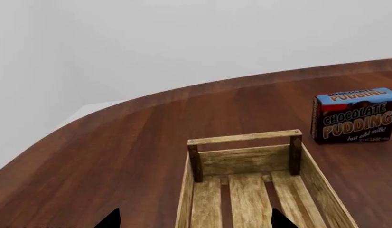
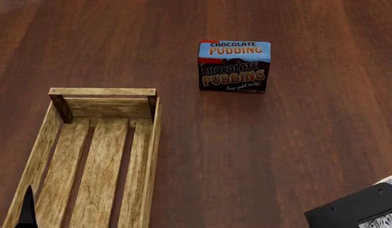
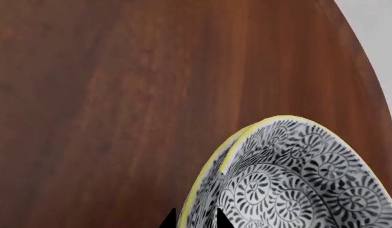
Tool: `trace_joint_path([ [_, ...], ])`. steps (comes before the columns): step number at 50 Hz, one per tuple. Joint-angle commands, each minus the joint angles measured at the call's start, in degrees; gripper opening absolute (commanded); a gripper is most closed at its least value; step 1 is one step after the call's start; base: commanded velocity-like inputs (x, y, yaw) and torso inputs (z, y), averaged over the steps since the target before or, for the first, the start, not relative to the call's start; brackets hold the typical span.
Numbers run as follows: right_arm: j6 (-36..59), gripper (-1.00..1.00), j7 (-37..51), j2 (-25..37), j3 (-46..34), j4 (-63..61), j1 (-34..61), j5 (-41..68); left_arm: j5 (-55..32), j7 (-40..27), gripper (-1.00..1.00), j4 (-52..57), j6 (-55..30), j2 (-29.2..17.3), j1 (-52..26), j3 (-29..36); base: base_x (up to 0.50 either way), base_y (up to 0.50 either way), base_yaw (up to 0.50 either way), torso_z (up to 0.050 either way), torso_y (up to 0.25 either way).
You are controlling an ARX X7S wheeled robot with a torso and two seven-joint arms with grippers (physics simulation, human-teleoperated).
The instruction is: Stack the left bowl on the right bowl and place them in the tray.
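Tray (image 2: 95, 156) lengthwise away from robot

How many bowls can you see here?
2, it seems: two nested patterned bowls with yellow rims show in the right wrist view, the right gripper at their edge. The tray holds none.

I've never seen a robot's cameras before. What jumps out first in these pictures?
The bright chocolate pudding box stands upright on the dark wooden table, beyond and to the right of a long, bare wooden tray. In the right wrist view, black-and-white patterned bowls with yellow rims sit nested, right by the right hand.
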Motion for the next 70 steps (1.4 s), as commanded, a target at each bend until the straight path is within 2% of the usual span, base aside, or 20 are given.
trace_joint_path([
  [1, 3.2, -1.0, 6.3, 1.1, -8.2, 2.0, 13.9, 11.1, -0.3, -0.2, 1.0, 0.0, 0.5, -0.1, 0.5, -0.2, 0.0, 0.0, 0.0, 0.0, 0.0],
  [8, 2.8, -1.0, 12.0, 1.0, -16.9, 4.3, 23.6, 18.7, -0.8, -0.5, 1.0, 1.1, -0.5, -0.4, 0.1, -0.5, 0.0, 0.0, 0.0, 0.0, 0.0],
  [13, 1.4, -1.0, 10.9, 0.2, -18.1, 3.4, 26.5, 21.0, -1.1, -0.5, 1.0, 1.6, -0.7, -0.6, 0.3, -0.9, 0.0, 0.0, 0.0, 0.0, 0.0],
  [17, 1.1, -1.0, 14.4, -0.2, -22.8, 4.5, 31.8, 25.2, -1.8, -0.7, 1.0, 2.3, -1.2, -0.8, 0.3, -1.6, 0.0, 0.0, 0.0, 0.0, 0.0],
  [24, 2.1, -1.0, 13.6, -3.6, -27.3, 6.8, 37.9, 26.4, -2.5, -1.1, 1.0, 3.9, -2.2, -1.2, 0.5, -2.4, 0.0, 0.0, 0.0, 0.0, 0.0],
  [33, 3.9, -1.0, 3.8, -11.2, -33.3, 10.9, 44.9, 17.5, -3.0, -1.4, 1.0, 4.6, -1.9, -1.6, 1.8, -3.8, 0.0, 0.0, 0.0, 0.0, 0.0],
  [47, 2.0, -1.0, -14.8, -19.8, -40.8, 12.9, 48.6, 0.1, -4.4, -2.3, 1.0, 6.6, -1.8, -2.7, 6.3, -8.5, 0.0, 0.0, 0.0, 0.0, 0.0],
  [61, -2.9, -1.0, -29.3, -25.7, -48.1, 14.9, 53.1, -11.8, -5.0, -3.1, 1.0, 8.3, -0.3, -2.8, 10.0, -11.5, 0.0, 0.0, 0.0, 0.0, 0.001],
  [70, -5.8, -1.0, -35.2, -28.6, -51.8, 16.9, 55.0, -16.5, -5.4, -3.3, 1.0, 8.9, 0.9, -2.8, 12.2, -13.3, 0.0, 0.0, 0.0, 0.0, 0.0],
])
